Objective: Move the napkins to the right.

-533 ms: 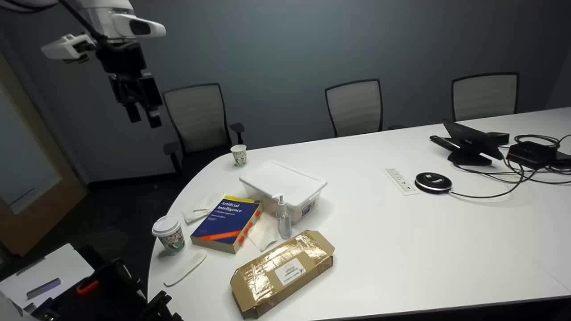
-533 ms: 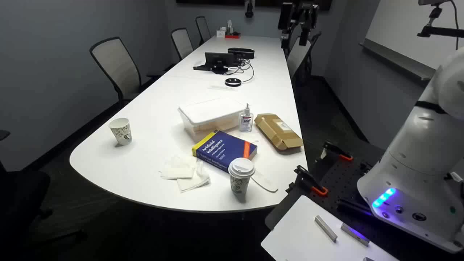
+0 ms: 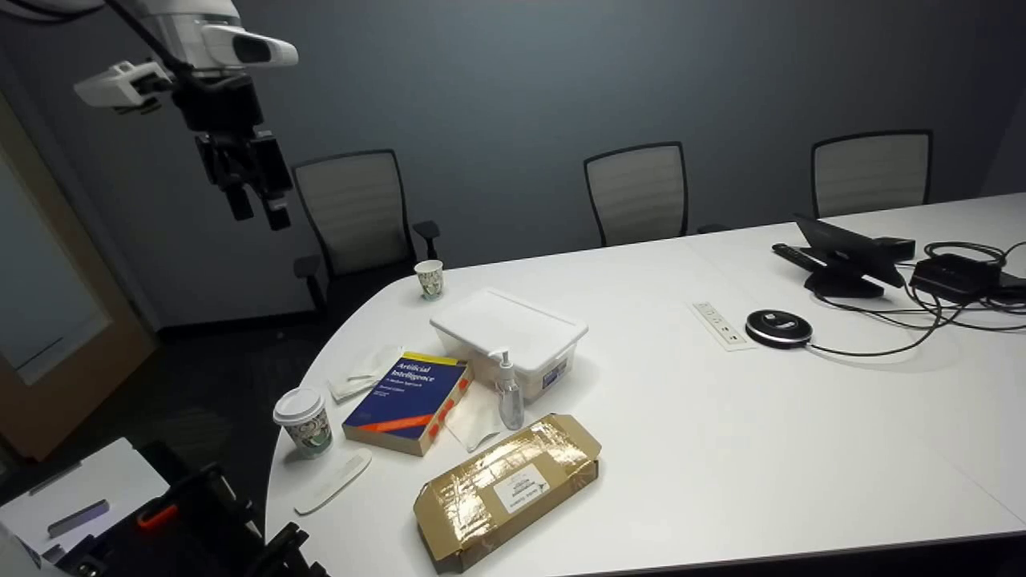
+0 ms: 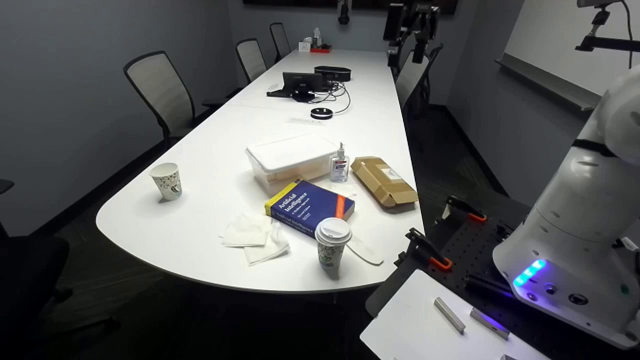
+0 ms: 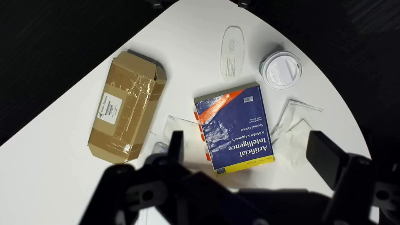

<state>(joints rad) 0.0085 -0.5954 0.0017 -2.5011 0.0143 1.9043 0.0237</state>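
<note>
Napkins (image 4: 245, 234), at least two pieces which overlap, lie on the white table (image 4: 210, 145) just beside the book "Artificial Intelligence" (image 4: 307, 202), along its spine side. The book itself lies flat, with the blue cover upward. Another napkin (image 3: 474, 417) is on the opposite side of the book, next to the page edges with the orange tabs; whether it goes a little under the book, I cannot tell.

The gripper (image 3: 258, 210) hangs high above the table, and its two fingers (image 5: 323, 157) are spread wide from each other. In the wrist view the book appears in the space between them.

The lidded paper cup (image 4: 332, 246) stands upright near the lower corner of the book's spine side, and a flat oblong white piece (image 5: 232, 51) with small printed marks lies near the book's bottom edge. Beyond the page edges stands the hand sanitizer bottle (image 4: 340, 169), and farther away, on this same side of the book, lies the brown cardboard box (image 3: 509, 490), which carries shiny tape and a white label. The plastic storage box (image 3: 509, 320), with its white lid on, is near the yellow top edge of the book. The open paper cup (image 4: 167, 182) stands upright, well apart from the book, out past this same yellow edge.
</note>
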